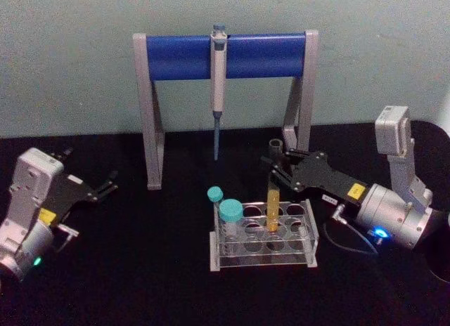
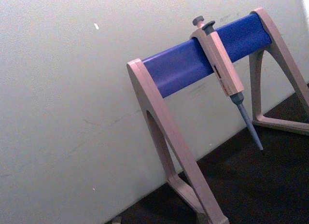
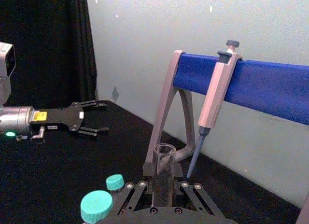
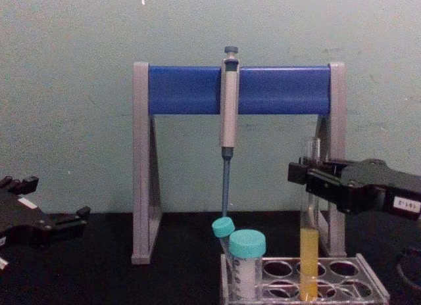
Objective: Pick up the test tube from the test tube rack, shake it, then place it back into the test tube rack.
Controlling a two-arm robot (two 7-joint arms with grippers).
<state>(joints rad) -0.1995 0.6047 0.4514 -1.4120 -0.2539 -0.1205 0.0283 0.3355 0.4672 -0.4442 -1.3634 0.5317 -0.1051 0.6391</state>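
Your right tool (image 1: 273, 169) is clenched on the upper part of the test tube (image 1: 272, 210), reaching in from 3 o'clock. The tube stands upright, lower end down in a back-row hole of the test tube rack (image 1: 311, 250), yellow liquid in its lower part. Two teal-capped vials (image 1: 230, 212) stand at the rack's 9 o'clock end. Your left tool (image 1: 110, 185) is released, over the counter (image 1: 140, 284) out at 9 o'clock, well apart.

Pipette (image 1: 219, 73) on stand (image 1: 176, 57); teal-capped vials (image 1: 230, 212)

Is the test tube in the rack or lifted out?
In. The test tube stands upright, its bottom down in a hole of the rack.
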